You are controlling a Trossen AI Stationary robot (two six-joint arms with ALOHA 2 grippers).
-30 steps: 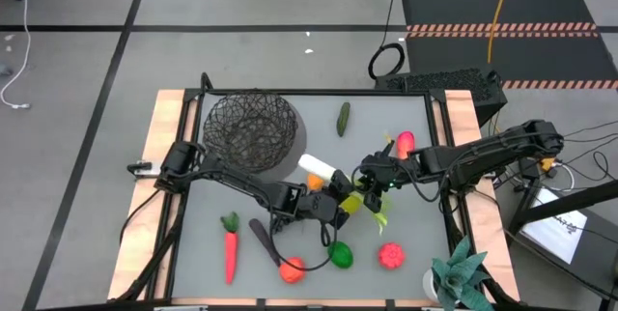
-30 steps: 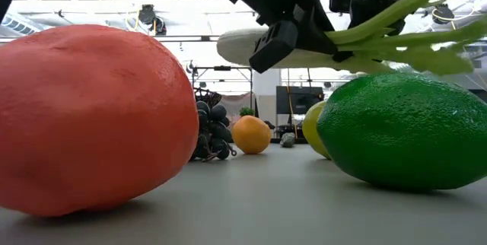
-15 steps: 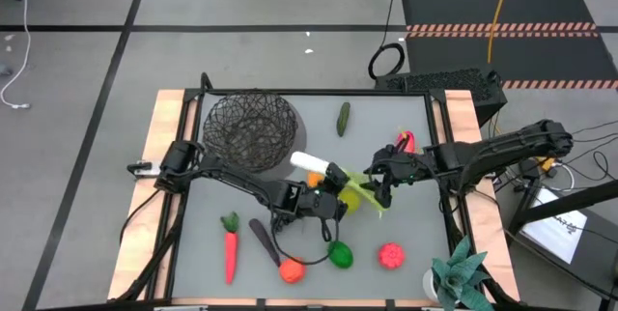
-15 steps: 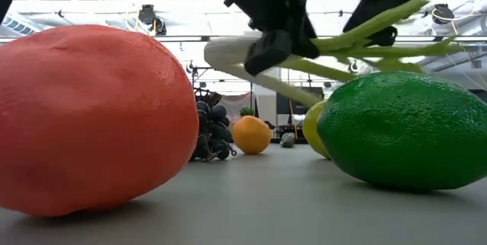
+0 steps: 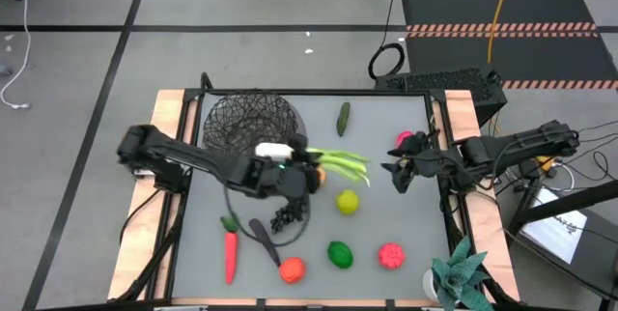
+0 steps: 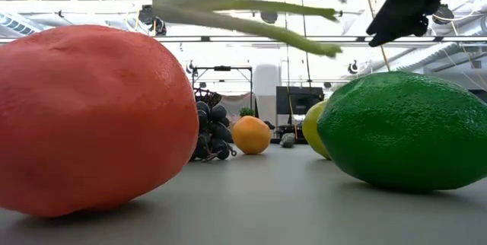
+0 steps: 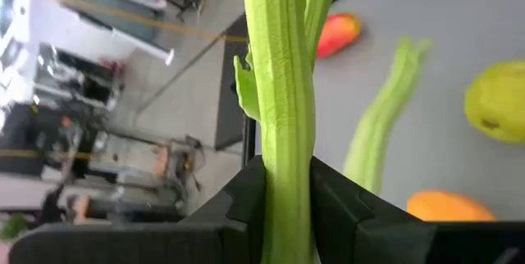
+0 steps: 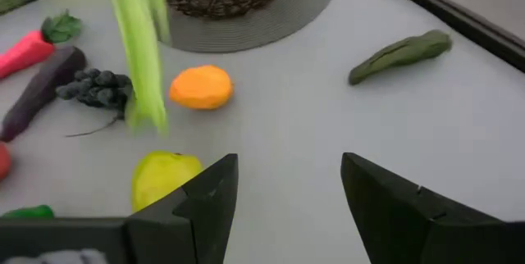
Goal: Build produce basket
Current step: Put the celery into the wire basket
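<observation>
Fingers of your left gripper (image 5: 273, 161) pinch the leek (image 5: 323, 160) beside the basket (image 5: 251, 123).
High view: green tips trail away from the basket and could snag its rim. Right wrist view: your right gripper (image 8: 289, 188) is spread, empty.

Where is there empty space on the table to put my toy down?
Bare patches: between the cucumber and the apple, and the near-left corner beside the carrot. It is crowded around the grapes, eggplant and the left gripper holding the leek.
</observation>
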